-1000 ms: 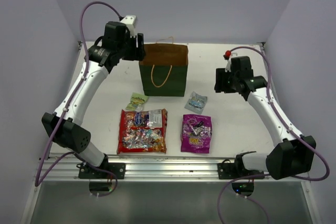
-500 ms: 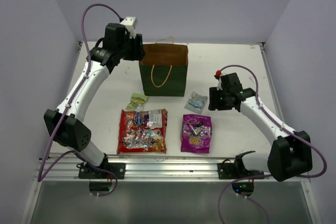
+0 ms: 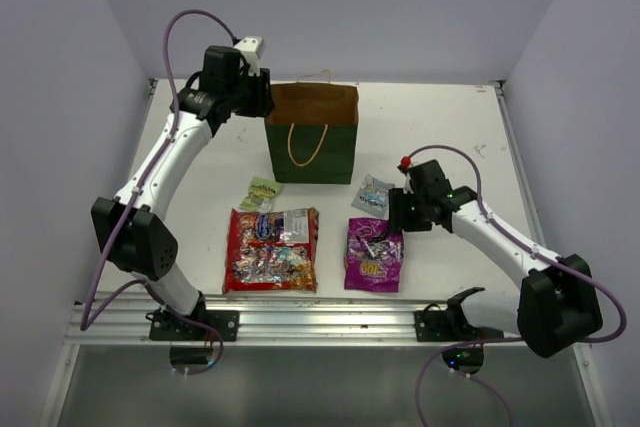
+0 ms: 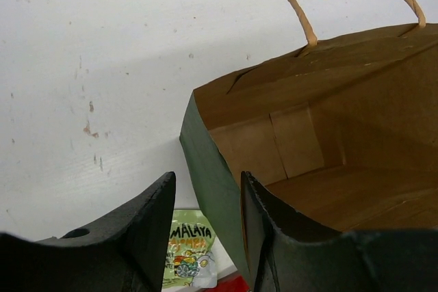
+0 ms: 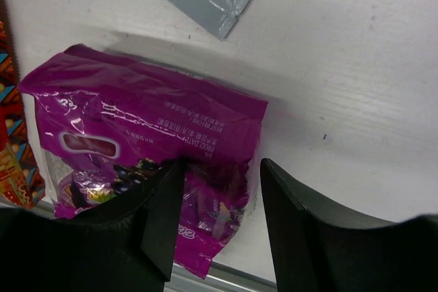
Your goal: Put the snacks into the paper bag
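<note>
Both apart: left tool (image 4: 207, 193) straddles paper bag (image 4: 321, 135) wall edge; right tool (image 5: 220, 176) over purple bag (image 5: 137, 114) edge.

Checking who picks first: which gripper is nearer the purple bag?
Right. The right gripper hangs over the far edge of the purple bag; the left gripper straddles a wall of the paper bag, far away.

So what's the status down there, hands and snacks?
Left hand open, astride wall of paper bag. Right hand open over purple bag. All four snacks on table. Nothing blocking.
</note>
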Robot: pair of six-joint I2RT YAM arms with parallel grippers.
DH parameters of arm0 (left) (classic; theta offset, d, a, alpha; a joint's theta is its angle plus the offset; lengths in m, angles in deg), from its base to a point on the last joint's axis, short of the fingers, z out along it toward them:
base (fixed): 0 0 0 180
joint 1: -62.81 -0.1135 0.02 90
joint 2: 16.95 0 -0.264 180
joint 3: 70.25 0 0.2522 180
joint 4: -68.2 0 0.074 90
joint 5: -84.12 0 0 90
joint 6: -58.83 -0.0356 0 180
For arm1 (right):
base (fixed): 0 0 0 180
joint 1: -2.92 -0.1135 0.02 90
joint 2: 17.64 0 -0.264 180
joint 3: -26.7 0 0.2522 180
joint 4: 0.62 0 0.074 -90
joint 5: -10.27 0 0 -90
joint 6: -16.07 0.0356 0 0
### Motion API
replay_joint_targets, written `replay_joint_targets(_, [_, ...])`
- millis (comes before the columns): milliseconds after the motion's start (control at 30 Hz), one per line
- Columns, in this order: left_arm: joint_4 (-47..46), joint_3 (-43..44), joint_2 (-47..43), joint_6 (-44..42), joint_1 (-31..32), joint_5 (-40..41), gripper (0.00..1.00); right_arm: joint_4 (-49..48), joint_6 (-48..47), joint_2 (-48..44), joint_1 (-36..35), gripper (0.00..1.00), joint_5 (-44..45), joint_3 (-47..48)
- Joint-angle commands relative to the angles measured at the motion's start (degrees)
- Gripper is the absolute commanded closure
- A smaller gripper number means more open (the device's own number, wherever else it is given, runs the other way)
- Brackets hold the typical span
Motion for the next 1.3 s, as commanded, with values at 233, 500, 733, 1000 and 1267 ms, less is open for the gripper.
replay_joint_targets(233, [-3.2, 0.1, 1.4, -1.4, -0.9, -3.1, 0.64, -5.0, 2.7, 3.5, -1.7, 0.88, -4.4, -4.4])
replay_joint_targets(500, [-3.6, 0.1, 2.0, -1.4, -1.0, -4.4, 0.87, -0.3, 1.6, 2.9, -1.8, 1.0, -0.8, 2.0])
replay_joint_targets(733, [-3.1, 0.6, 2.3, -1.4, -1.0, -4.8, 1.0, 17.0, -3.3, 3.2, -1.8, 1.0, 13.3, 37.4])
replay_joint_targets(1000, [-0.9, 1.0, 1.8, 0.2, -1.0, -3.7, 1.0, 14.2, -11.1, 15.1, -2.0, 1.0, 23.0, 66.4])
replay_joint_targets(1267, [0.3, 1.6, 1.2, 2.6, -0.9, -3.2, 1.0, 8.0, -14.4, 28.8, -2.4, 1.0, 20.9, 89.0])
